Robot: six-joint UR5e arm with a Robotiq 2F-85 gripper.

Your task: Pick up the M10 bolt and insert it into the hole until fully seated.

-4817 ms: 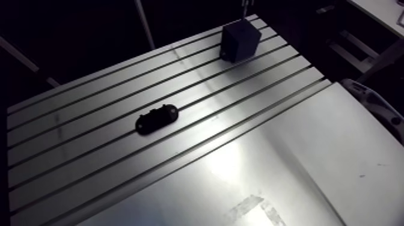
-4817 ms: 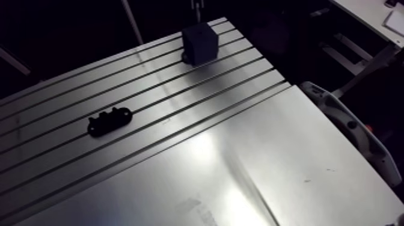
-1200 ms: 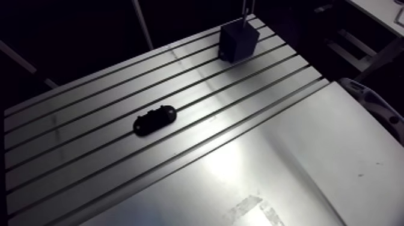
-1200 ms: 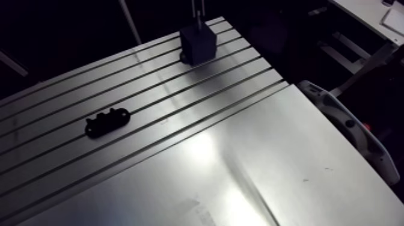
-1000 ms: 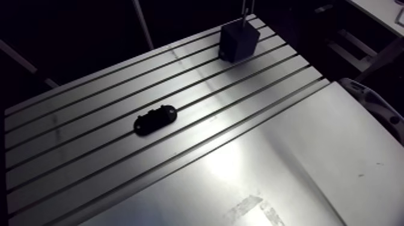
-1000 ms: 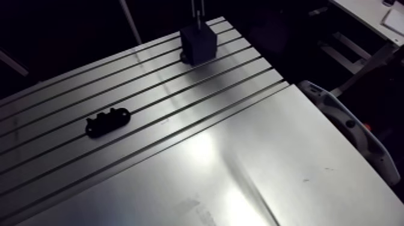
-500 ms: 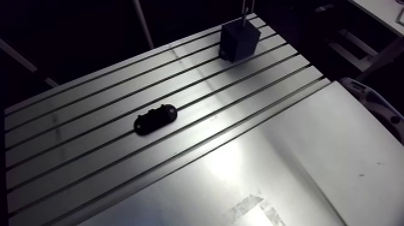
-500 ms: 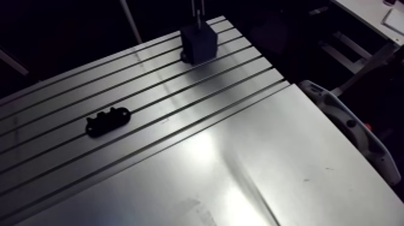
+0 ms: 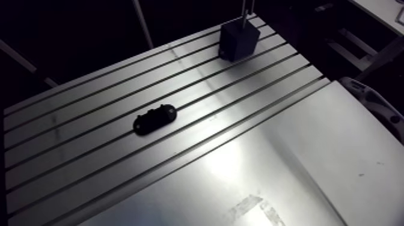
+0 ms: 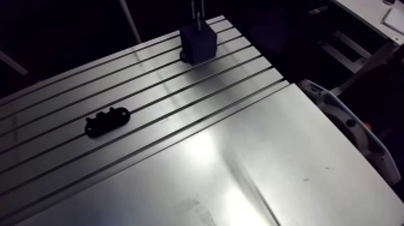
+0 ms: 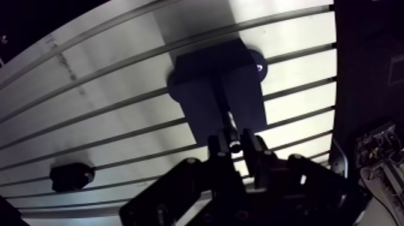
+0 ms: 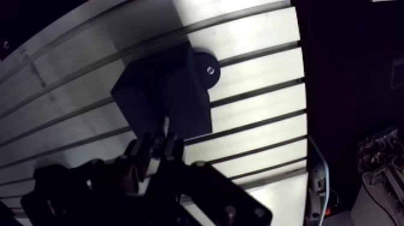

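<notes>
A black block (image 9: 238, 39) stands at the far end of the slotted table (image 9: 90, 150). In the wrist view my gripper (image 11: 235, 144) hangs right over this block (image 11: 216, 84), shut on the thin metal M10 bolt (image 11: 228, 123), which points down at the block's top face. The arm view shows the tips of my gripper's fingers and the bolt (image 9: 244, 12), a thin grey rod coming down onto the block's top. The hole itself is hidden in the dark face, and I cannot tell how deep the tip sits.
A black oval bracket (image 9: 155, 119) lies on the slots near the table's middle, well away from the block. A smooth metal sheet (image 9: 288, 162) covers the near part. A grey and white device (image 9: 376, 105) sits past the right edge.
In the oldest frames the bolt's tip hung a little above the block; now it reaches the block's top. The view has shifted slightly. The bracket has not moved.
</notes>
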